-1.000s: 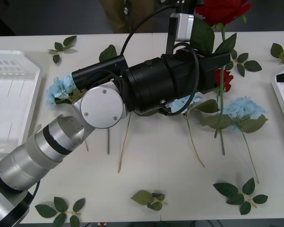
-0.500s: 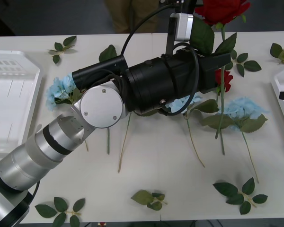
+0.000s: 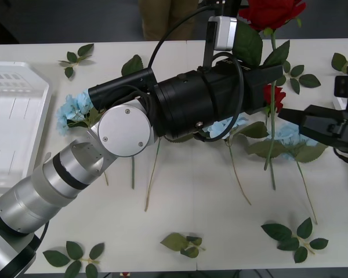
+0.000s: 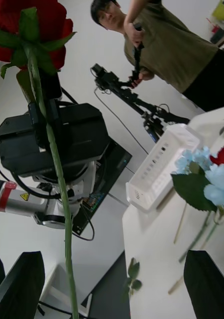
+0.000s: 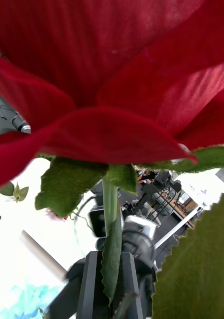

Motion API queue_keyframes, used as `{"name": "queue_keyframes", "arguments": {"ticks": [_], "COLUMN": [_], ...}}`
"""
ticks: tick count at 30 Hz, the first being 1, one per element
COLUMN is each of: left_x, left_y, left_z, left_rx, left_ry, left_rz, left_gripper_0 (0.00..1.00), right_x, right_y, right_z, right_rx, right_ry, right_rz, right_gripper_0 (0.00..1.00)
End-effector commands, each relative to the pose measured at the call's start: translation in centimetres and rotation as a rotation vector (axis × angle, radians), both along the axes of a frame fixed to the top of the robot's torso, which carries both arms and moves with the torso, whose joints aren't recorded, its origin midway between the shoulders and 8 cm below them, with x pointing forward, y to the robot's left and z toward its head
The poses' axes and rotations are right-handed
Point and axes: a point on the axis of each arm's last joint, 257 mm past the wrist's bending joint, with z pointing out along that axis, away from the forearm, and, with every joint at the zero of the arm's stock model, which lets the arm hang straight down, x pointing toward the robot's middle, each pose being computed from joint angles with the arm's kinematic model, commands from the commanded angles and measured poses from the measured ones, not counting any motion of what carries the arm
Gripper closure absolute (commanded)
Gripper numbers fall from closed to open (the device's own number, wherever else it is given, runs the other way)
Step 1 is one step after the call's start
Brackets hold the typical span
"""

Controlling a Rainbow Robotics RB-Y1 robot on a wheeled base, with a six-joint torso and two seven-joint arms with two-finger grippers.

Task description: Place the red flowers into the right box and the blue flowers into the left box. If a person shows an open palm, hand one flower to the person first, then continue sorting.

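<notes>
My left gripper (image 4: 45, 107) is shut on the stem of a red flower (image 3: 272, 11), holding the rose upright above the table's far right. The rose head (image 5: 112, 75) looms close in the left wrist view. My right gripper (image 3: 290, 120) is open and points left, just right of that stem (image 4: 62, 219), which runs between its fingers in the right wrist view. A second red flower (image 3: 274, 95) lies behind the stem. Blue flowers (image 3: 69, 110) (image 3: 226, 124) (image 3: 298, 132) lie on the table. The left box (image 3: 11, 116) sits at the left edge. My right arm hides the right box.
Loose leaf sprigs (image 3: 296, 234) (image 3: 185, 243) (image 3: 75, 258) lie along the near edge and more (image 3: 78, 55) at the far side. My left arm (image 3: 127, 130) spans the table's middle. A person's tan trousers (image 3: 162, 17) show behind the table; no palm in sight.
My right gripper has come in from the right edge to the held rose's stem. The left arm and the rose have stayed put.
</notes>
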Motion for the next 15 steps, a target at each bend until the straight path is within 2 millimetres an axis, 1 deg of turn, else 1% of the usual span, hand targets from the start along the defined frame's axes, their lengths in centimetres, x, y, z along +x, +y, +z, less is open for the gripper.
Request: {"name": "queue_keyframes", "arguments": {"ticks": [1, 4, 8, 11, 12, 13, 14, 15], "left_x": [-1.2, -1.1, -1.1, -1.2, -1.2, -1.1, -1.1, -1.1], "left_y": [-1.0, -0.9, -0.9, -1.0, -1.0, -0.9, -0.9, -0.9], "left_z": [2.0, 2.0, 2.0, 1.9, 2.0, 1.9, 1.9, 1.9], "left_rx": [-0.028, -0.028, -0.029, -0.028, -0.03, -0.028, -0.03, -0.03], "left_ry": [-0.014, -0.01, -0.008, -0.007, -0.007, -0.008, -0.006, -0.006], "left_rz": [-0.034, -0.035, -0.036, -0.037, -0.036, -0.035, -0.036, -0.036], "left_gripper_0": [1.0, 1.0, 1.0, 1.0, 1.0, 1.0, 1.0, 1.0], "right_x": [0.2, -0.3, -0.6, -1.0, -1.3, -1.4, -1.5, -1.6], "right_y": [5.5, 6.8, 7.6, 8.3, 8.7, 8.8, 9.0, 9.1], "right_z": [3.1, 3.7, 4.3, 3.9, 3.5, 3.5, 3.3, 3.1], "right_rx": [0.079, 0.106, 0.118, 0.097, 0.081, 0.079, 0.076, 0.073], "right_ry": [-0.057, -0.024, -0.016, -0.016, -0.013, -0.015, -0.007, -0.001], "right_rz": [0.114, 0.169, 0.207, 0.231, 0.245, 0.25, 0.258, 0.263], "right_gripper_0": [0.19, 0.19, 0.19, 0.19, 0.24, 0.31, 0.51, 0.63]}}
